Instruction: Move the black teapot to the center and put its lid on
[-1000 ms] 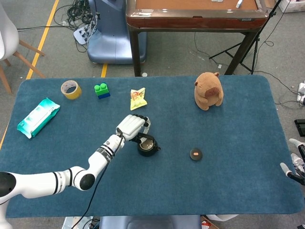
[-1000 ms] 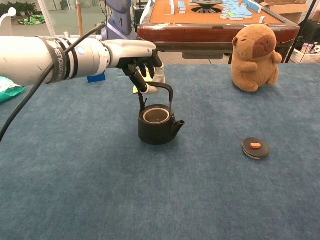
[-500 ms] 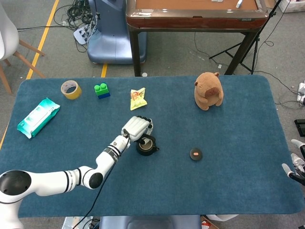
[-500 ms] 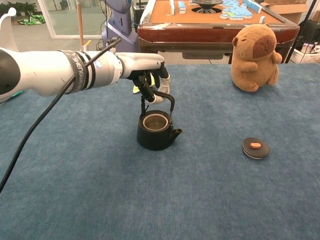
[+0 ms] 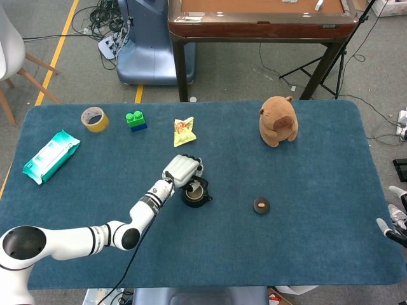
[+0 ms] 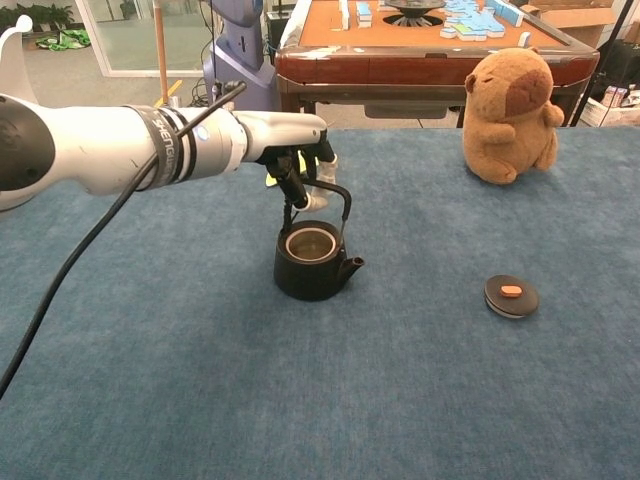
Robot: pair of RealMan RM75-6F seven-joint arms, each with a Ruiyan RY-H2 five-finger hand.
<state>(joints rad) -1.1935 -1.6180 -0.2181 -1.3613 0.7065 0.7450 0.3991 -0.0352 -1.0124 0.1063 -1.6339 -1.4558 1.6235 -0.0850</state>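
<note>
The black teapot (image 5: 195, 193) (image 6: 312, 268) stands upright on the blue table near its middle, its mouth uncovered and its spout toward the right. My left hand (image 5: 181, 169) (image 6: 296, 152) is above it, fingers curled around the top of the raised wire handle. The flat black lid (image 5: 261, 205) (image 6: 511, 296) with an orange knob lies on the cloth to the right of the pot, well apart from it. Only the fingers of my right hand (image 5: 393, 219) show at the table's right edge, spread and holding nothing.
A brown plush capybara (image 5: 278, 121) (image 6: 511, 102) sits at the back right. A yellow snack packet (image 5: 184, 131), green brick (image 5: 135, 119), tape roll (image 5: 94, 119) and wipes pack (image 5: 51, 155) lie along the back left. A mahjong table (image 6: 430, 40) stands behind.
The left hand carried the teapot slightly leftward and set it lower on the cloth during the first half second. Since then hardly anything has moved. The lid stayed put.
</note>
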